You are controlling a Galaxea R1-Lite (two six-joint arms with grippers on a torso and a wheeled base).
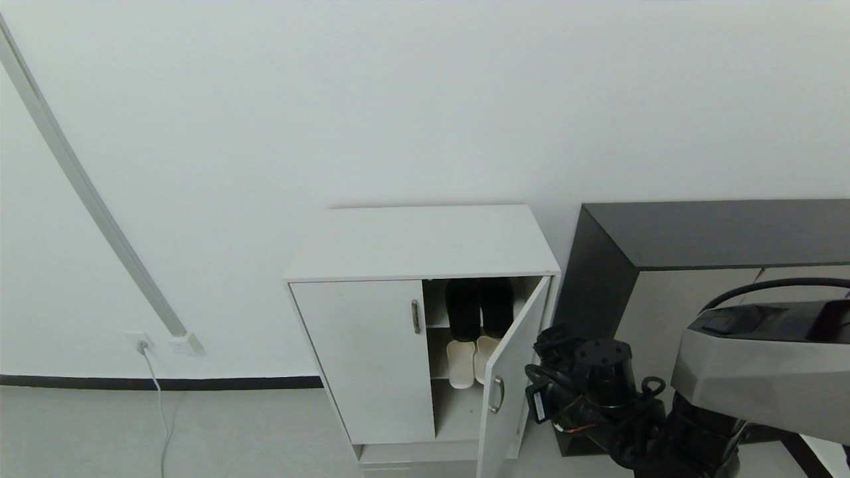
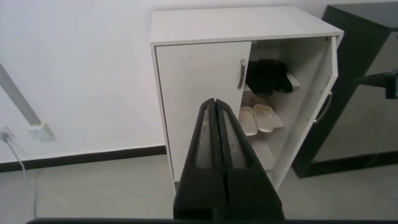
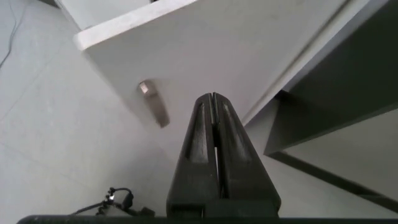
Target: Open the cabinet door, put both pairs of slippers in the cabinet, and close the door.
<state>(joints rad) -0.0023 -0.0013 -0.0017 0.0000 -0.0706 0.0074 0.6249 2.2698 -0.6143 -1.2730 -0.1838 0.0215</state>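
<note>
Both pairs are already sitting inside the cabinet [image 1: 418,242]: the black slippers [image 1: 478,305] on the upper shelf, the white slippers [image 1: 471,362] on the shelf below. So the job seems to be coming down to closing up. The right door [image 1: 508,385] is standing swung out towards the robot, while the left door [image 1: 362,358] is lying flush.

The right gripper [image 3: 213,98] is hovering just beside the open door's outer face, near the handle [image 3: 155,104], with its fingers pressed together and holding nothing. Whether it is touching the panel is hard to tell from this angle. The left gripper [image 2: 215,102] is hanging well back from the cabinet, fingers likewise pressed together and empty.

The door is looking like a stiff, light board that is likely swinging freely on its hinges. A flat push on the outer face near the free edge, by the handle, should be giving the most leverage. The handle itself is slim, smooth metal and may be slipping under a pinch.
</note>
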